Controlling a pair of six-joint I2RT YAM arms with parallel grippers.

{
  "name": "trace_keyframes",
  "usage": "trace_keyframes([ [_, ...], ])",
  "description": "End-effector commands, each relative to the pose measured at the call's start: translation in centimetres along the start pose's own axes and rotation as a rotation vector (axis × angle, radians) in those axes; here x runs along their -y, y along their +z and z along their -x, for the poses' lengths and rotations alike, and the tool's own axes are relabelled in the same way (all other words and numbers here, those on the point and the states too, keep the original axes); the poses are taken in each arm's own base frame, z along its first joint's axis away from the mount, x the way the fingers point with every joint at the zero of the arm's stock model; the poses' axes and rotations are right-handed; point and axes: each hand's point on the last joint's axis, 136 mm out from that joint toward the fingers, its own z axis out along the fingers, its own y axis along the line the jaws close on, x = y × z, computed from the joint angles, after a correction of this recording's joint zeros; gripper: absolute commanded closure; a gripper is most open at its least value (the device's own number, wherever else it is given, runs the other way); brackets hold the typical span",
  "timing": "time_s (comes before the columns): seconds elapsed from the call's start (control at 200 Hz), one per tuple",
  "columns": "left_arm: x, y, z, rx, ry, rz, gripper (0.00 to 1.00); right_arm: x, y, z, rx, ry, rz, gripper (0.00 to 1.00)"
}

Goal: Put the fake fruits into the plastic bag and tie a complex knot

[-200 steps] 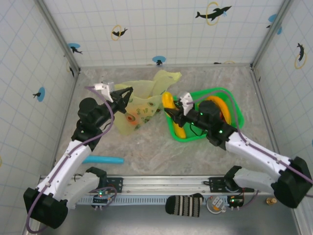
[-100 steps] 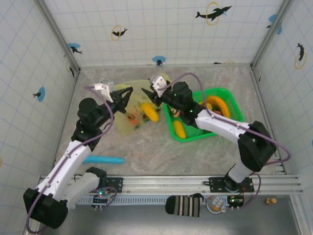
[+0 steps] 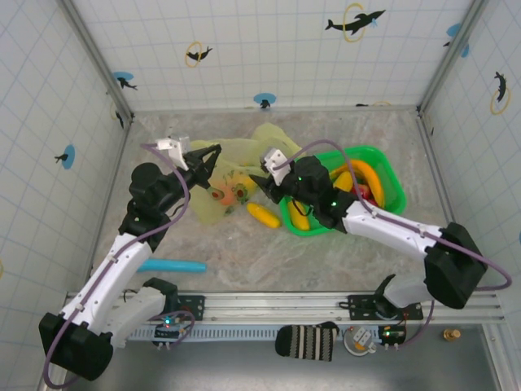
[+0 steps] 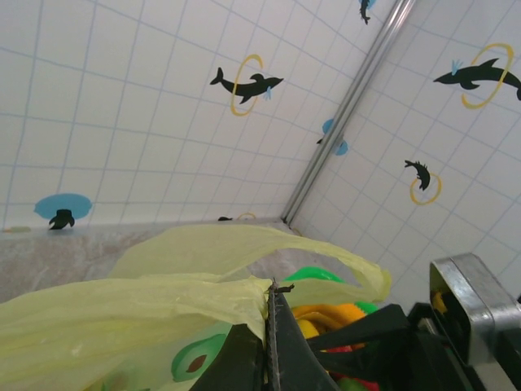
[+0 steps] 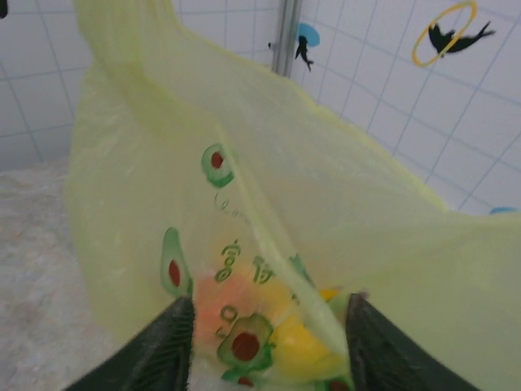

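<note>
A thin translucent yellow-green plastic bag (image 4: 155, 305) is printed with avocado halves, and the small green marks beside them are too blurred to read. The left gripper (image 4: 269, 295) has its fingers pressed together, pinching the bag's upper edge. The right gripper (image 5: 269, 308) has its fingers spread with bag film between them. Glossy orange and yellow toy fruits (image 5: 297, 346) show dimly through the film. A yellow plastic banana (image 3: 263, 214) lies loose just beside the right fingers, near a bright green rectangular tray (image 3: 391, 175).

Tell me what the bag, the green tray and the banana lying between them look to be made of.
Bag: thin plastic film, likely; translucent, crinkled, hanging in limp folds. Green tray: seemingly hard moulded plastic; even bright colour, stiff rim. Banana: probably smooth plastic; uniform yellow, no skin marks visible.
</note>
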Motion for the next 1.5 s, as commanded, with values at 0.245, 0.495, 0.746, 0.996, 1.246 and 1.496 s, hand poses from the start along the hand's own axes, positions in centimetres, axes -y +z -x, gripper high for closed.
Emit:
trace_keyframes([
  [0.245,-0.6,-0.1,0.4,0.023,0.005,0.024,1.00,-3.3,2.5,-14.4,-0.669,0.095,0.052,0.32],
  [0.495,-0.6,-0.2,0.5,0.027,0.009,0.027,1.00,0.1,6.5,-19.1,-0.900,0.033,-0.146,0.29],
  [0.746,-0.8,-0.2,0.5,0.029,0.014,0.032,1.00,-1.4,7.0,-20.5,-0.994,0.041,-0.108,0.46],
  [0.996,-0.9,-0.2,0.5,0.030,0.008,0.034,1.00,-2.8,5.9,-14.2,-0.844,0.104,-0.036,0.67],
  [1.246,-1.0,-0.2,0.5,0.035,-0.002,0.028,1.00,-2.2,3.4,-3.2,-0.431,0.151,0.000,0.68],
  [1.496,-0.3,-0.3,0.6,0.044,-0.003,-0.021,1.00,1.8,2.8,7.8,0.078,0.021,-0.099,0.73],
])
